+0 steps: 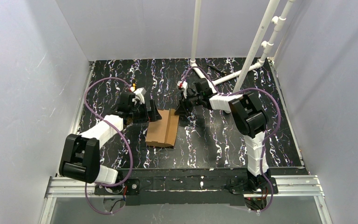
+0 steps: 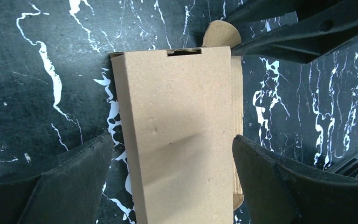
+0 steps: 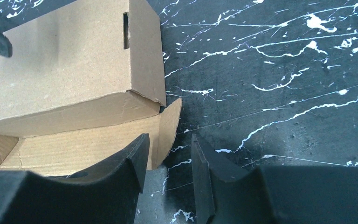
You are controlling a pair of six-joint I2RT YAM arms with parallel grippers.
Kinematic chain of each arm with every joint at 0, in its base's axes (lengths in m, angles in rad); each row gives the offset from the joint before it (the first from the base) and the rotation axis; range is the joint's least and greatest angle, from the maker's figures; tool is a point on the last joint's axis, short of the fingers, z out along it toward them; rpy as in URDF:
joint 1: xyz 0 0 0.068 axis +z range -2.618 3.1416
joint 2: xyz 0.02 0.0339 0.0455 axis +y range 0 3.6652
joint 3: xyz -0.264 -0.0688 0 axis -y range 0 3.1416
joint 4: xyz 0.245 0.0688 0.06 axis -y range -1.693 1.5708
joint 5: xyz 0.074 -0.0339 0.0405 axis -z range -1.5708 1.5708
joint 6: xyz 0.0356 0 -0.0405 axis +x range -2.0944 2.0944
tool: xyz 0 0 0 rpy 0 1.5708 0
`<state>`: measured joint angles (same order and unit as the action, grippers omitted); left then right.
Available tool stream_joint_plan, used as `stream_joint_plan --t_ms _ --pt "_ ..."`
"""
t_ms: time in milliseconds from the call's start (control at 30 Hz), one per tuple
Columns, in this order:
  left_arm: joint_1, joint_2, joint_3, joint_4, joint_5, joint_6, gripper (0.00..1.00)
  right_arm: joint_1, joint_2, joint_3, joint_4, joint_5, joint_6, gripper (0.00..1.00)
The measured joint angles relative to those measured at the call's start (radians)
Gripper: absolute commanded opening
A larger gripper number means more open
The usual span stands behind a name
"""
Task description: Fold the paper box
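Two tools are mine. My left tool (image 2: pixel 170 142) is wide open, its fingers above the brown folded cardboard box (image 1: pixel 162 128) lying mid black marbled tabletop (image 1: pixel 214 140). My right tool (image 3: pixel 168 149) is half open by the box's corner, gripping nothing.

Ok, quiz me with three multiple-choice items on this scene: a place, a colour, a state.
1. Where is the box? A) between the left end effector and right end effector B) against the far wall C) on the rail
2. Its colour? A) white B) brown C) blue
3. The left end effector is? A) shut on the box B) out of view C) wide open
1A: its far end sits between them. 2B: plain brown cardboard. 3C: its jaws stand apart above the box.
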<state>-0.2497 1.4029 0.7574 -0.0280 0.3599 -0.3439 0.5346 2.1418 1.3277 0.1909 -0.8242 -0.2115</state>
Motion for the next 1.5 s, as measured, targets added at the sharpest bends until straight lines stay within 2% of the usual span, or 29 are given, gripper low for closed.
stream_joint_plan --t_ms 267,633,967,1500 --pt "-0.078 0.021 0.01 0.002 -0.046 0.053 0.98 -0.005 0.0 0.0 0.056 -0.029 0.052 0.36" --pt "-0.081 0.028 0.01 0.011 -0.058 0.064 0.98 -0.005 0.0 -0.018 0.123 -0.07 0.096 0.31" --pt "-0.081 0.034 0.031 -0.026 -0.074 0.088 0.98 -0.017 0.0 -0.037 0.089 -0.076 0.037 0.24" --pt "-0.081 0.102 0.091 -0.096 -0.087 0.089 0.81 -0.018 -0.013 -0.081 0.074 -0.097 -0.023 0.17"
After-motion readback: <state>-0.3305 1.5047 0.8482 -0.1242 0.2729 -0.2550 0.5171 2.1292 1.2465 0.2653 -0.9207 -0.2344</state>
